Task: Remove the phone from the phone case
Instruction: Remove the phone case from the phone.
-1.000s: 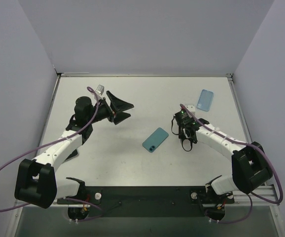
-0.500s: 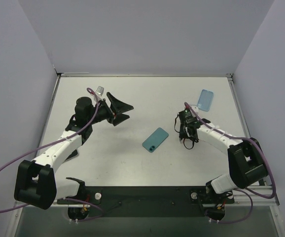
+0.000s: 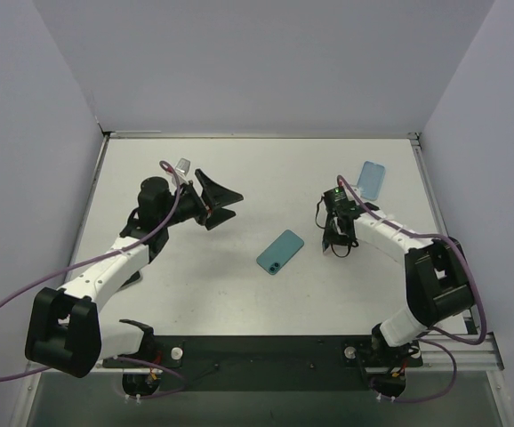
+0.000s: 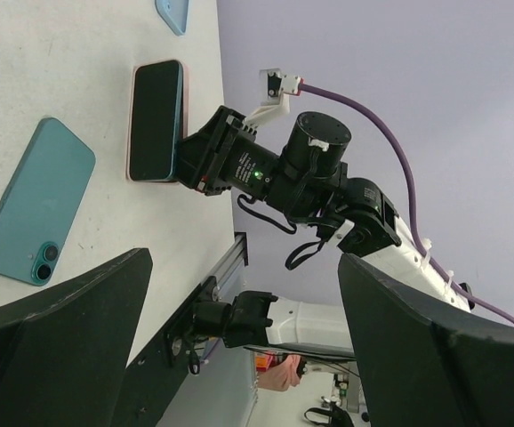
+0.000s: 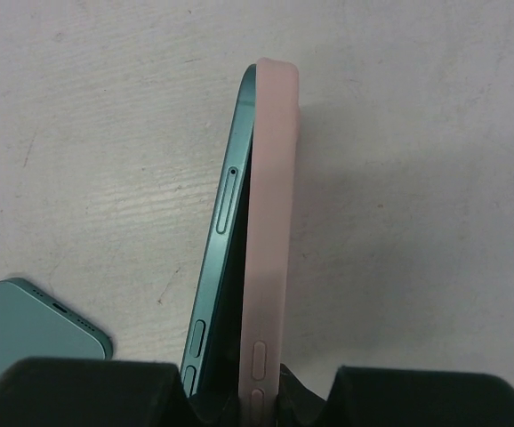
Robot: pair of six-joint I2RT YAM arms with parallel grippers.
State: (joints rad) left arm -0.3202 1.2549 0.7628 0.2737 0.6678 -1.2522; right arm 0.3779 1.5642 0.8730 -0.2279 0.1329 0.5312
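Since a second ago the right gripper has drawn slightly back from the loose teal phone, and the left gripper has edged a touch closer to it. The right gripper sits just to the right of that loose phone, clamped on a second phone that is standing on its long edge on the table against a pink case. In the right wrist view, the phone's teal side meets the case at the far end, while a dark gap widens between them toward the fingers. The left gripper hangs well to the left of the loose phone and farther back, its jaws spread wide with nothing between them. Beyond the right gripper, farther right of the loose phone, lies what may be a blue case.
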